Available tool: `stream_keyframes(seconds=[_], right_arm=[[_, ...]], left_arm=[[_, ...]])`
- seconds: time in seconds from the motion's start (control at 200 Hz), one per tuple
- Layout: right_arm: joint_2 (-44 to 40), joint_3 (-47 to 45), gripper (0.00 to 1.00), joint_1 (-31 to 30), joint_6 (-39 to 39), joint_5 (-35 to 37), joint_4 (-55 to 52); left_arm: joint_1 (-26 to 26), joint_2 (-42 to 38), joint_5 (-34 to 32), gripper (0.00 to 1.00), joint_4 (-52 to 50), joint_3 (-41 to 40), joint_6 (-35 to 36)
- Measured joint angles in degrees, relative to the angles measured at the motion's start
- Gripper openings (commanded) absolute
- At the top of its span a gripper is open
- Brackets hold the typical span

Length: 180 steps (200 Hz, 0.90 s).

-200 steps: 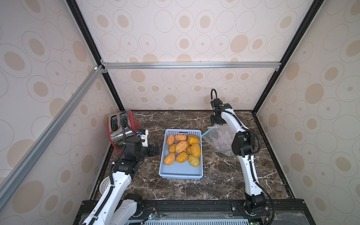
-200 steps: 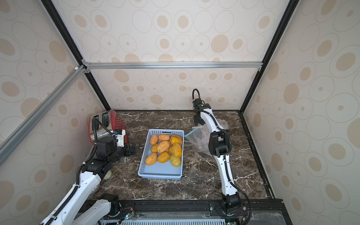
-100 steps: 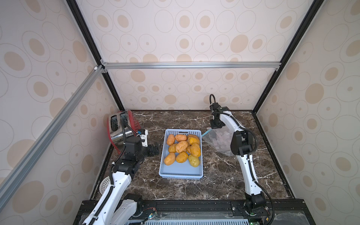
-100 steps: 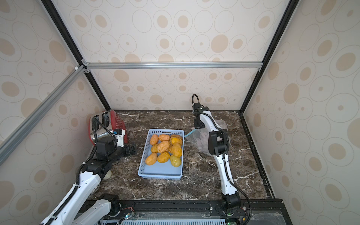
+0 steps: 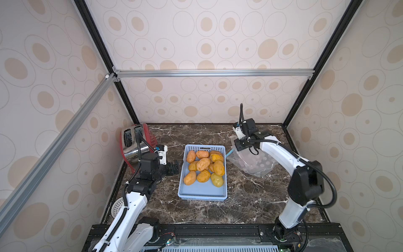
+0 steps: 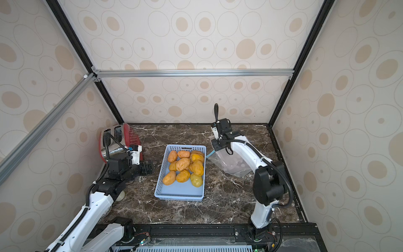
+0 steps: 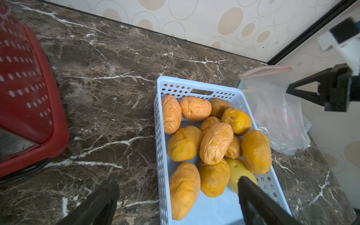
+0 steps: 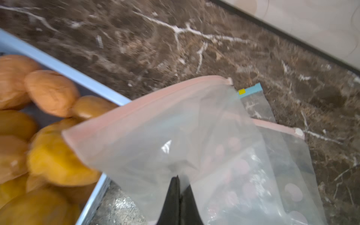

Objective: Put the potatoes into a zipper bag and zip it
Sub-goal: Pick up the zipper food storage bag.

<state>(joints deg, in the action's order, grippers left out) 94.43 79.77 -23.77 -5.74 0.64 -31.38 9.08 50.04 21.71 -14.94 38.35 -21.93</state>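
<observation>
your right pincer (image 8: 178, 178) is clenched on the film of the zipper bag (image 8: 175, 126), just below its pink zip, beside the blue basket (image 5: 202, 197). the potatoes (image 5: 205, 164) lie heaped in that basket on the bench (image 5: 250, 200). your left pincer (image 5: 174, 168) hangs released, jaws wide, at the basket's other side, near the red toaster (image 5: 135, 141).

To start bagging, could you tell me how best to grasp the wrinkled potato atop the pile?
Grip the wrinkled potato across its narrow middle, coming down from above: it is oval, lies uppermost in the basket, with nothing covering it.
</observation>
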Motion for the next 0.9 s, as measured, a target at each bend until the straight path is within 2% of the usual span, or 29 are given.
stream_keyframes(seconds=[0.1, 0.2, 0.335, 0.56, 0.745, 0.9], right_arm=[[-6.23, -11.15, 0.00, -2.75, -2.78, -3.15, 6.21], [-8.61, -20.24, 0.00, -5.53, -5.57, -6.14, 10.27], [-12.66, -29.94, 0.00, -8.50, -7.98, -10.16, 15.06], [-23.37, -42.45, 0.00, -9.42, -7.98, -12.76, 27.76], [-32.17, -53.31, 0.00, -9.70, -7.17, -14.36, 36.89], [-39.32, -58.77, 0.00, -10.34, -7.19, -15.91, 41.03]], left_arm=[[0.48, 0.04, 4.50, 0.94, 2.95, -0.46, -2.27], [1.73, 0.07, 8.44, 0.93, 6.91, -1.31, -5.20], [6.08, 1.73, 10.95, 0.92, 11.52, -1.57, -8.98], [15.72, 7.34, 9.90, 0.89, 19.06, -2.64, -14.40], [24.79, 15.13, 7.89, 0.87, 23.98, -2.19, -16.92], [28.96, 21.31, 7.52, 0.84, 27.45, -0.61, -18.97]])
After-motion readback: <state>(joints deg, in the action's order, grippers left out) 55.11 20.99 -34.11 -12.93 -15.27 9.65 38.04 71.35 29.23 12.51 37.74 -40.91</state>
